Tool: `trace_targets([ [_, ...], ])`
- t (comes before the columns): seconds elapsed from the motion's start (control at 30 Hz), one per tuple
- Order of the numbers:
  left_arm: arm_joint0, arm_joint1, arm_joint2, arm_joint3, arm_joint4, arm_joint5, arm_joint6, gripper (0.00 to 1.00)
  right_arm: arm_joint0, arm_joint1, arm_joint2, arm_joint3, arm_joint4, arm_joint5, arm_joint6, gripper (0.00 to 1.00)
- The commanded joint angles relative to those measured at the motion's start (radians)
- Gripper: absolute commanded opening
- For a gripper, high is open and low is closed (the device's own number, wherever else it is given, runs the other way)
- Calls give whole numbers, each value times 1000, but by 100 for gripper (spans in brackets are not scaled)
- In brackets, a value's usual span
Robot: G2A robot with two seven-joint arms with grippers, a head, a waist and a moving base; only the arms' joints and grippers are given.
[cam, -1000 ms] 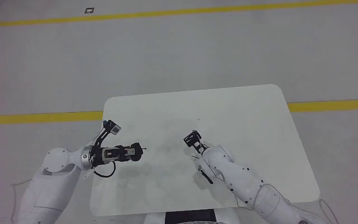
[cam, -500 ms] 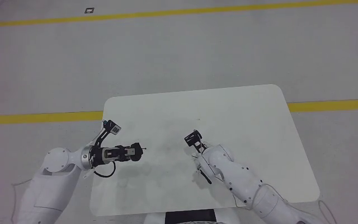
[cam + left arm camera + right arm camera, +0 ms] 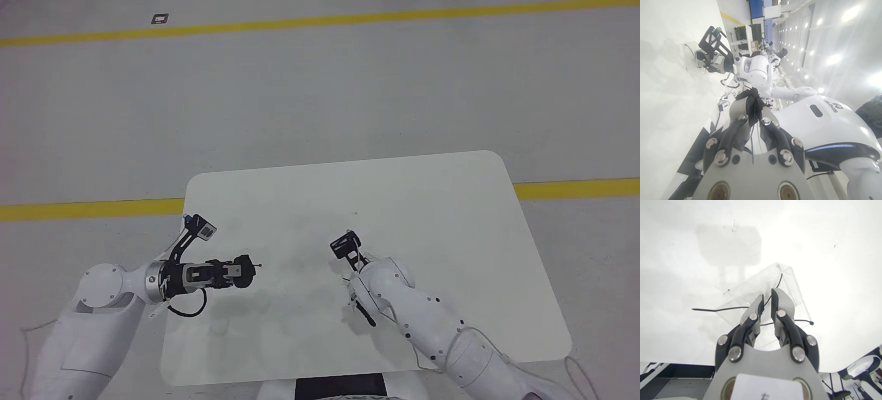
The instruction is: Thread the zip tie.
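**White table** (image 3: 450,200), from above: carries both arms over its near half, well apart from each other.

**Left gripper** (image 3: 248,268): hangs above the table's left front part and points across toward the right arm. Presses its fingers (image 3: 735,109) together on a thin black strap (image 3: 754,132) running back from the dark-wrapped fingertips toward the palm.

**Right gripper** (image 3: 767,294): hovers just above a clear acrylic block (image 3: 753,289) standing on the table's middle front part. Holds its fingers (image 3: 783,302) narrowly apart, with a visible gap from tips to knuckles.

**Zip tie** (image 3: 725,308): lies at the clear block, black and thin. Points its tapered tip out over the bare table on one side of the block, passes behind the right gripper's fingers, and ends in a small square head (image 3: 811,323) on the block's other side.

**Black strand** (image 3: 779,280): drops from a small hole (image 3: 778,266) near the block's upper corner and enters the gap between the right gripper's fingers. Cannot be judged as part of the same tie or a second one, nor seen touching either finger.

**Two yellow lines** (image 3: 100,210): cross the grey floor, one beyond the table, one level with its far half.
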Motion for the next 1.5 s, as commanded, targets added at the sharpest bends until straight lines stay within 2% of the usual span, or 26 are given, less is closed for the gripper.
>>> trace_targets([
  [0.0,0,0,0,0,0,0,0,0,-1,-2,3,1,-3,0,3,10],
  [0.27,0,0,0,0,0,0,0,0,-6,-12,14,13,-9,0,15,9],
  [0.47,0,0,0,0,0,0,0,0,-9,-19,23,14,-21,0,15,18],
  [0.63,0,0,0,0,0,0,0,0,-12,-24,31,15,-30,-4,18,19],
  [1.3,0,0,0,0,0,0,0,0,-35,-43,67,7,-30,-15,-9,19],
  [1.47,0,0,0,0,0,0,0,0,-33,-51,75,29,-6,-10,-19,14],
])
